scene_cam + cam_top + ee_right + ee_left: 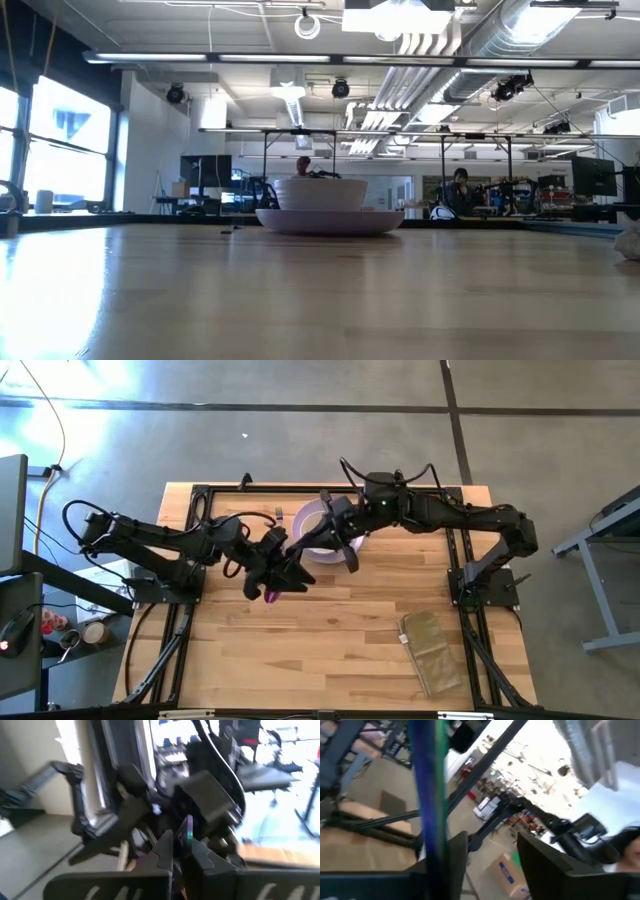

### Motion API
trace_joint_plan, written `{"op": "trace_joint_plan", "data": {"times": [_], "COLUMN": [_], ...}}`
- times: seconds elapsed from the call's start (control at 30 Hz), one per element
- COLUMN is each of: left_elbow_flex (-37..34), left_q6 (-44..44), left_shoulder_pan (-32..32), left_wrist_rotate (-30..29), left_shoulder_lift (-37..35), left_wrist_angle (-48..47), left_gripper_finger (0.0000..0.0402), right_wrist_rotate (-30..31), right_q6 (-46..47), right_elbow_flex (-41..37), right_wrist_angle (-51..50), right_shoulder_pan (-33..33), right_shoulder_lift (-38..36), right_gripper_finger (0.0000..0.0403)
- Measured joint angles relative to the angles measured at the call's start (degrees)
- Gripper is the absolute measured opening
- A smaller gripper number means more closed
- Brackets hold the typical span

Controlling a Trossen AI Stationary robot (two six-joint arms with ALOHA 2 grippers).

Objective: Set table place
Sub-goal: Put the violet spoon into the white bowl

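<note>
The lavender plate [308, 520] lies at the table's [330, 650] far middle, with the cream bowl [320, 193] standing in it, as the low view [330, 222] shows. Both grippers meet above the table just near of the plate. My right gripper [181, 854] is shut on the iridescent spoon [189, 832]. My left gripper [492, 862] is open. The spoon's handle [430, 795] runs past the outer side of one of its fingers [456, 857]. A purple end of the spoon [272, 595] shows under the left gripper [283, 568]. A small utensil [277, 513] lies left of the plate. My right gripper pinches the spoon [188, 840] between its two fingers, with a short end standing out past the fingertips. The spoon is lifted clear of the table. Which part of the spoon it has cannot be told. My left gripper: I cannot tell whether the spoon touches its finger.
A tan folded cloth [432, 650] lies at the near right. The black frame [200, 495] edges the table and bears the arm bases at left and right. Bare wood lies at the near middle [320, 650].
</note>
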Motion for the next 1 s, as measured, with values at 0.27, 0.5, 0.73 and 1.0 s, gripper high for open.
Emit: {"op": "trace_joint_plan", "data": {"times": [0.27,0.5,0.73,1.0], "left_elbow_flex": [0.28,0.13,0.14,0.2], "left_q6": [2.61,3.13,3.89,8.18], "left_shoulder_pan": [3.29,8.87,11.69,11.66], "left_wrist_rotate": [-1.26,1.85,2.71,1.53], "left_shoulder_lift": [-0.63,-0.59,-0.42,0.44], "left_wrist_angle": [-12.34,-9.87,-11.77,-11.76], "left_gripper_finger": [0.022,0.0242,0.0273,0.0308], "right_wrist_rotate": [4.77,8.87,11.14,10.48], "right_q6": [-1.08,-1.29,-1.55,-1.11], "right_elbow_flex": [-0.39,-0.31,-0.17,-0.22], "right_wrist_angle": [-6.98,-8.95,-10.1,-8.93], "right_shoulder_pan": [-2.12,-0.35,0.77,2.0], "right_shoulder_lift": [-2.63,-3.98,-4.06,-4.06], "right_gripper_finger": [0.0,0.0,0.0,0.0]}}
